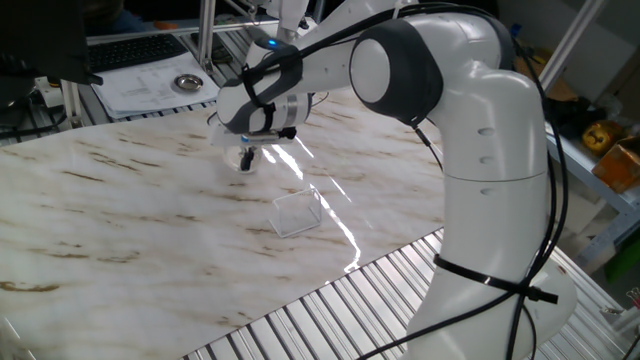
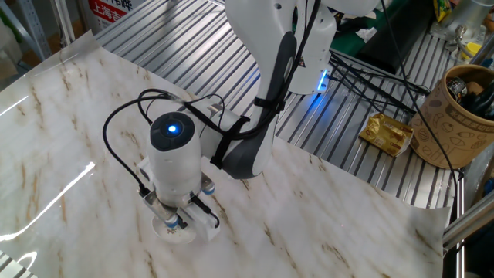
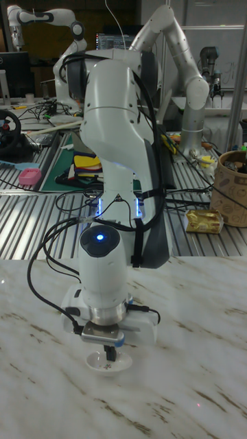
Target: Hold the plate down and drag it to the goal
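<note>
Pressing its fingertips, seemingly pinched together, onto the small white plate (image 1: 240,158), the pincer (image 1: 246,157) stands upper left of the transparent goal patch (image 1: 296,212) on the marble surface (image 1: 120,230).

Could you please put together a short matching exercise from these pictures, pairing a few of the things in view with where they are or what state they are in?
Things:
1. the plate
2. the goal
3. the gripper
4. the grey metal dish

Places or states:
A. on the paperwork beyond the marble table's far edge
B. pointing straight down, tip on the white dish
C. lying bare on the marble, nothing on it
D. on the marble, right under the arm's wrist

Pairs: 1-D, 2-C, 3-B, 4-A
</note>
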Controlling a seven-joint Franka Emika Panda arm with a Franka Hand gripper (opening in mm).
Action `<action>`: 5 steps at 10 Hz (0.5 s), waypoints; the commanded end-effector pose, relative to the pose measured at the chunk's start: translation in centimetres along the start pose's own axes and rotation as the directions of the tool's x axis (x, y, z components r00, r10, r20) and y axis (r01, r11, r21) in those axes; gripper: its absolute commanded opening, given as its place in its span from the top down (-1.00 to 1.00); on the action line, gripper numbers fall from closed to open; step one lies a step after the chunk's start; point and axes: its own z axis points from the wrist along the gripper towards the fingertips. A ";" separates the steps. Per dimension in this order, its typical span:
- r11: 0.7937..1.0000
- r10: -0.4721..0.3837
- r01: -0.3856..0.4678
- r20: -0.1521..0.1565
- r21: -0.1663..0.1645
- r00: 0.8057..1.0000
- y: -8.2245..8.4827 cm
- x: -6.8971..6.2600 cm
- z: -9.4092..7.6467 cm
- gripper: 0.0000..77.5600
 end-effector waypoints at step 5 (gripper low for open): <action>1.000 0.006 -0.006 -0.003 0.001 1.000 -0.1 0.0 -1.4 1.00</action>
